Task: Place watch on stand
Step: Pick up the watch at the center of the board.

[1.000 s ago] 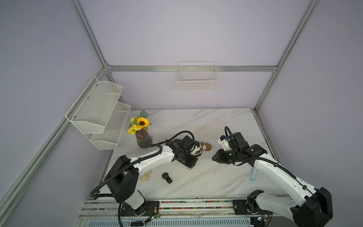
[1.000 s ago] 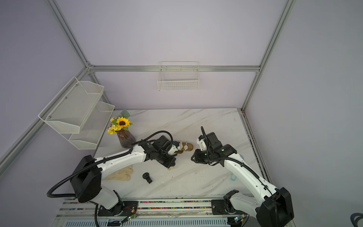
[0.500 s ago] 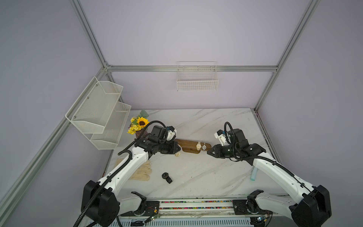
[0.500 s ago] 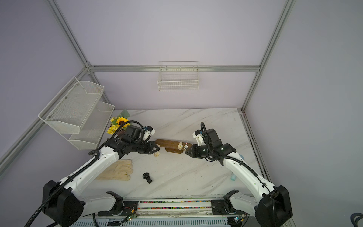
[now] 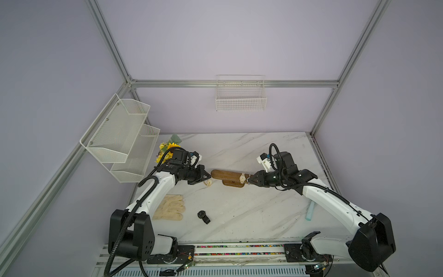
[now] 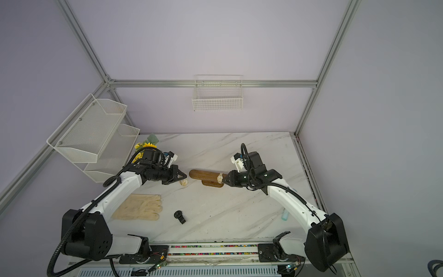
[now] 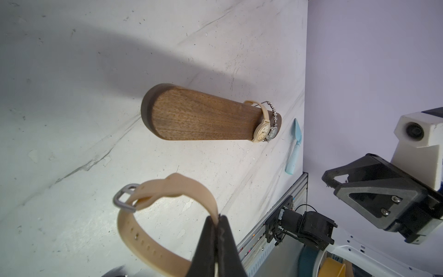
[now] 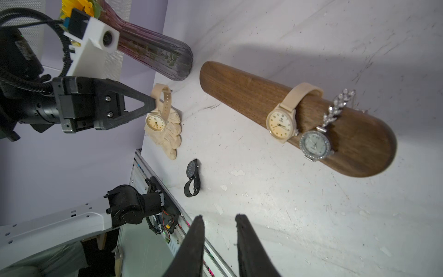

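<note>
Left tool point(image 7: 217, 218) is pinching a beige watch point(image 7: 167, 187) by its strap beside the stand point(image 7: 203, 117), which is carrying two other watches point(image 8: 280, 124); right tool point(image 8: 219, 217) is hovering spread nearby.

you get two high top views looking down on the table point(image 5: 239, 215); both wrist cameras closely face the stand point(image 8: 251, 96).

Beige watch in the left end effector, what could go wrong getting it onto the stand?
The left end effector pinches only a thin bit of strap on the held watch; it might slip or swing.
Its buckled loop must thread over the stand's rounded end; a snag could shove the stand.
The open right end effector sits near the silver watch already hung there and could bump it.
</note>
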`<act>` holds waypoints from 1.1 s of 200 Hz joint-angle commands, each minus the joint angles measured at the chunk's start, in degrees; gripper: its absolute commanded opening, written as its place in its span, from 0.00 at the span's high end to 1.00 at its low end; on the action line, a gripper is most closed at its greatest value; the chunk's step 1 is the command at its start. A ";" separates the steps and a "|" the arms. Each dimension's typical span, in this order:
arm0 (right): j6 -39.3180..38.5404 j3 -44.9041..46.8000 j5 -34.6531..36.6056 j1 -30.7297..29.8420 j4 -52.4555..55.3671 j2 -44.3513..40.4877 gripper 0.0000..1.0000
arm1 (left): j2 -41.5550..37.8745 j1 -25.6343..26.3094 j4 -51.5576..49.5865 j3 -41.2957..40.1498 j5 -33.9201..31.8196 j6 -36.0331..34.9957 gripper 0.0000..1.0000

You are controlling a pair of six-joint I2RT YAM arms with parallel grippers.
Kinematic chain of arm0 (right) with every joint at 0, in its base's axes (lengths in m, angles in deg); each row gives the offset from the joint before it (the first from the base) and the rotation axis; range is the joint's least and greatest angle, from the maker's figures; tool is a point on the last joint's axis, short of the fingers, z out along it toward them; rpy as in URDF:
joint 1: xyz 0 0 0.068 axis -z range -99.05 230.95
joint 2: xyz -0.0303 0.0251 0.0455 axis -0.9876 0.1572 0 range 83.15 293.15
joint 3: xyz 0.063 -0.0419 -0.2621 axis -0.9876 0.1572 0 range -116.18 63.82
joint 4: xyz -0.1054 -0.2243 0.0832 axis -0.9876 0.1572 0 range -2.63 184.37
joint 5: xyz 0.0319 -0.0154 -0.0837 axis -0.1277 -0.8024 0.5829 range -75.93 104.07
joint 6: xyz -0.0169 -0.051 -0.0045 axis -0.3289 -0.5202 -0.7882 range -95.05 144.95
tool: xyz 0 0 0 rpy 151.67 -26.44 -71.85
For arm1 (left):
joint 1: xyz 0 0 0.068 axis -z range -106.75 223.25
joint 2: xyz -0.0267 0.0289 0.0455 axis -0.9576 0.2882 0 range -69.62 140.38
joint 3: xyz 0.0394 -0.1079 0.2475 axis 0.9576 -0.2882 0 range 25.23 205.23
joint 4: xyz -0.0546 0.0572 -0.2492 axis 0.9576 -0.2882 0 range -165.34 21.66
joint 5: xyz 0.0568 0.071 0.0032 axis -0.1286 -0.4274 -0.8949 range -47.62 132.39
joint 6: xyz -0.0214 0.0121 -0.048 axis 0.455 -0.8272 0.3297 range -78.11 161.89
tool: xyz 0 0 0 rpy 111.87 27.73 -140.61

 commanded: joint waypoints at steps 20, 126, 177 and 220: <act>2.94 0.28 5.72 -10.94 -14.52 0.99 0.70 | 0.41 -1.60 5.73 2.83 7.47 3.63 0.97; 6.81 -5.10 0.39 -17.84 -35.80 18.40 0.63 | -2.56 -2.79 16.48 0.94 14.19 14.31 0.97; 8.58 -9.12 -3.21 -15.82 -38.97 21.32 0.62 | -4.05 -2.79 17.53 0.63 14.86 14.99 0.96; 11.04 -9.18 -6.00 -13.43 -41.56 21.89 0.61 | -4.34 -2.87 18.23 1.12 15.03 15.53 0.96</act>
